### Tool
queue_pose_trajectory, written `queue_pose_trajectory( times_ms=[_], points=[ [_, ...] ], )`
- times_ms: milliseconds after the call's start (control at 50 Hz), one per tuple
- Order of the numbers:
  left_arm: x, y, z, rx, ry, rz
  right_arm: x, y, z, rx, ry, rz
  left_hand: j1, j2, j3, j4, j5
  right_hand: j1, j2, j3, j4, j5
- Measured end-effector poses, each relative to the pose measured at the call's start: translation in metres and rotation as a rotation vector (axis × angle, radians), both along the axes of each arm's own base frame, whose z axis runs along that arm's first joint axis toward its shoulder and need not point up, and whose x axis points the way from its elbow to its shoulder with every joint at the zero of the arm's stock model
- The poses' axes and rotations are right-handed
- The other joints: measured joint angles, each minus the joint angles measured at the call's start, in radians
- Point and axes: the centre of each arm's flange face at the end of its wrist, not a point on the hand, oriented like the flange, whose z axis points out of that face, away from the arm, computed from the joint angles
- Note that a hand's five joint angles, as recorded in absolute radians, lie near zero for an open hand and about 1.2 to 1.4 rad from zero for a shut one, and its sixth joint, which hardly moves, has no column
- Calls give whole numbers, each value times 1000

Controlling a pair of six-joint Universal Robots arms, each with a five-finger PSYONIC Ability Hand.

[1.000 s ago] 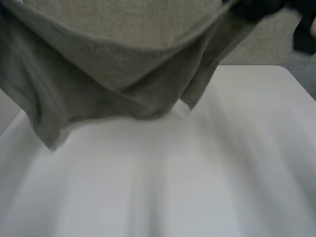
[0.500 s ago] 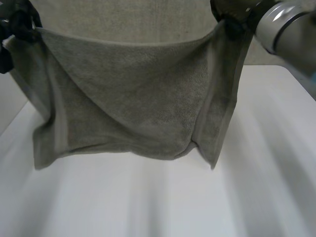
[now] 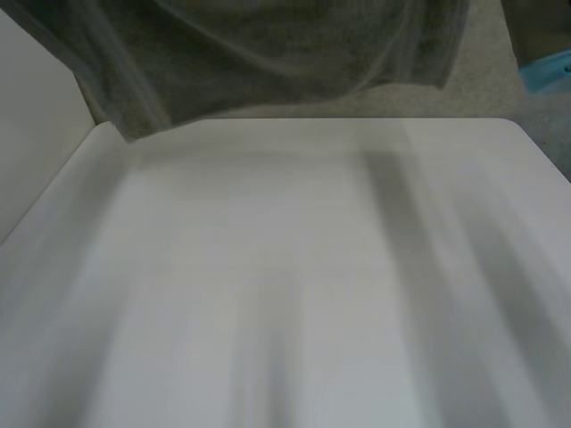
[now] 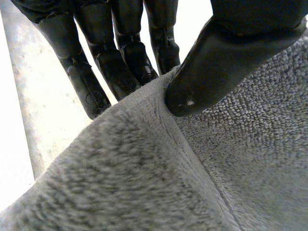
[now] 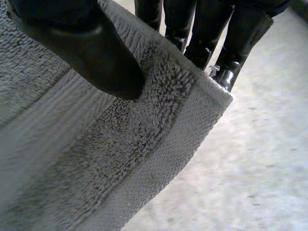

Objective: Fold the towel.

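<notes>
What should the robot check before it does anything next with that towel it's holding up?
1. Left hand pinching the towel between thumb and fingers: ok.
2. Right hand pinching the towel near a corner, thumb in front and fingers behind: ok.
3. Towel lifted off the table: ok, in the head view it hangs above the far edge.
4. Room on the table to lay it down: ok, the surface in front is bare.
5. Towel hanging flat, without a twist: cannot tell, its upper part is out of view.
6. Both hands at the same height: cannot tell.
</notes>
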Motion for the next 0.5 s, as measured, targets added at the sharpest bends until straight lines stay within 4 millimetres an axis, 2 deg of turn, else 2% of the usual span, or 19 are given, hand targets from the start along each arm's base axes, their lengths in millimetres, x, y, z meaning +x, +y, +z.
queue_pose_trajectory(
  times_ms=[80,120,140,180,200,240,340,420,460,500],
  points=[
    [-1,-9,-40,123,-24,-9,7,-4,-43,180,125,67,0,1,0,0,1,0,0,0,0,0],
    [0,-14,-75,228,-46,-23,10,-6,-81,332,216,107,0,4,2,0,6,0,0,0,0,0],
    [0,-15,-85,256,-53,-29,10,-6,-90,364,235,114,0,4,3,0,7,0,0,0,0,0],
    [2,-16,-125,368,-84,-56,8,-6,-129,512,319,140,0,4,4,0,8,0,0,0,0,1],
    [3,-15,-134,391,-92,-63,7,-5,-139,548,340,144,0,4,4,0,8,0,0,0,0,1],
    [8,-9,-178,501,-136,-97,0,-2,-177,677,423,153,0,4,5,0,8,0,0,0,1,0],
    [14,17,-243,653,-242,-166,-16,13,-233,835,563,160,1,4,5,0,8,0,0,0,1,0],
    [16,42,-267,704,-329,-204,-28,26,-244,858,608,157,1,4,5,0,8,0,0,0,1,0],
    [17,50,-267,705,-355,-208,-32,31,-239,845,608,150,1,4,5,0,8,0,0,0,1,0],
    [20,59,-261,692,-378,-202,-38,38,-225,817,597,137,1,4,5,0,8,0,0,0,1,0]
  ],
)
